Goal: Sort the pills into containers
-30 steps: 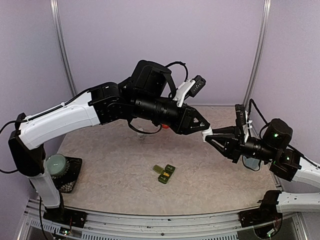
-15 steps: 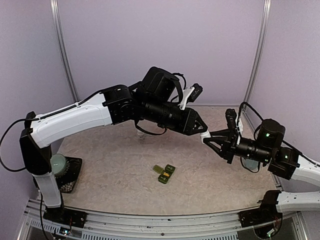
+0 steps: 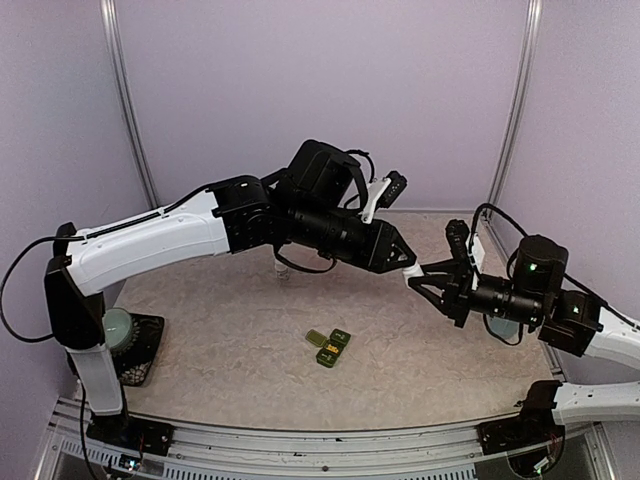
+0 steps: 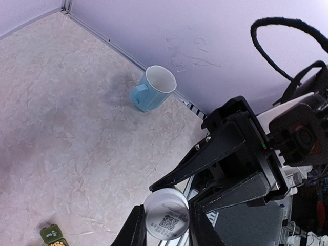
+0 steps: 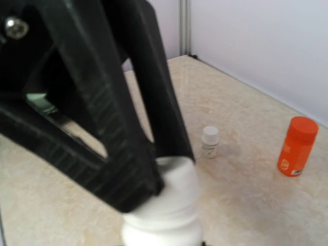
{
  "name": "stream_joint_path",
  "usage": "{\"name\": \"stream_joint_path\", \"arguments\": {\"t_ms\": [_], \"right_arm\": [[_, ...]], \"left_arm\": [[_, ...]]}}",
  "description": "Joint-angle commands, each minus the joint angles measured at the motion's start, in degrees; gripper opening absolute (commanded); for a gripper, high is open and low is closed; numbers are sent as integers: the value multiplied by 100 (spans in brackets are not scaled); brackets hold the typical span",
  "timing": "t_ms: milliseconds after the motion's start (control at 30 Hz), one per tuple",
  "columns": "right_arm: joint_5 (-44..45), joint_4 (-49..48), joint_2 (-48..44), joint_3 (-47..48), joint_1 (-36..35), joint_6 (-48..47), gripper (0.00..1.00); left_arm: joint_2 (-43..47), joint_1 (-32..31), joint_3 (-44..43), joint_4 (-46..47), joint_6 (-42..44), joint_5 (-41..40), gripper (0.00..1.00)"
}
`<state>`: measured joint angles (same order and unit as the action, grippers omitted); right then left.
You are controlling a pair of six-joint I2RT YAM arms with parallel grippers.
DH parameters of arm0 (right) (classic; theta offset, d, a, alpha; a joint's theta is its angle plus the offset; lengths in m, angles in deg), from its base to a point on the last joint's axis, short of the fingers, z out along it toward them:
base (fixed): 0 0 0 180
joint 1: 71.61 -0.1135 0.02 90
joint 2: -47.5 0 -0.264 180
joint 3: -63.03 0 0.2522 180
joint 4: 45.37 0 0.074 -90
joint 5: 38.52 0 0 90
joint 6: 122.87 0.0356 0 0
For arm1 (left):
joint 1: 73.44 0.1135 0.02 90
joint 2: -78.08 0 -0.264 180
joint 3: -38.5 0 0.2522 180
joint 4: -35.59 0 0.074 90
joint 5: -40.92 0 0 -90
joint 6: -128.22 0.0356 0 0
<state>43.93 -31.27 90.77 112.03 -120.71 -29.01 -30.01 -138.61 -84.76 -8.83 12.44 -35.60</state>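
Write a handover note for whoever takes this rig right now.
Left gripper: jaws shut on the white pill bottle, held above the table.
Right gripper: jaws shut on that bottle's other end.
Green containers: on the table, a lid open, something yellow in one compartment.
Orange bottle and small white bottle: upright, capped, on the table.
Left to do: open the held bottle, put pills into the compartments.

Top view looks down from high at the near edge across the whole tabletop. Both wrist views, very close, share the white bottle from opposite sides.
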Motion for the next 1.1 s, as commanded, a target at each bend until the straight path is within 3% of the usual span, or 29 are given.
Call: {"name": "stream_joint_path", "arguments": {"t_ms": [0,400,667,1067], "right_arm": [[-456,-374,-99,459,61,269,13],[-2005,-526,-483,466,60,859,15],[-2808,-674,-323,542,60,1351,16],[-3818,-673,157,625,64,1765,16]], "left_arm": [[-122,-347,39,-466,969,1266,17],[-50,-544,228,-749,2582,2671,20],[199,-584,174,-926,3207,2574,25],[204,-826,-92,-1668,3935,2399,43]]}}
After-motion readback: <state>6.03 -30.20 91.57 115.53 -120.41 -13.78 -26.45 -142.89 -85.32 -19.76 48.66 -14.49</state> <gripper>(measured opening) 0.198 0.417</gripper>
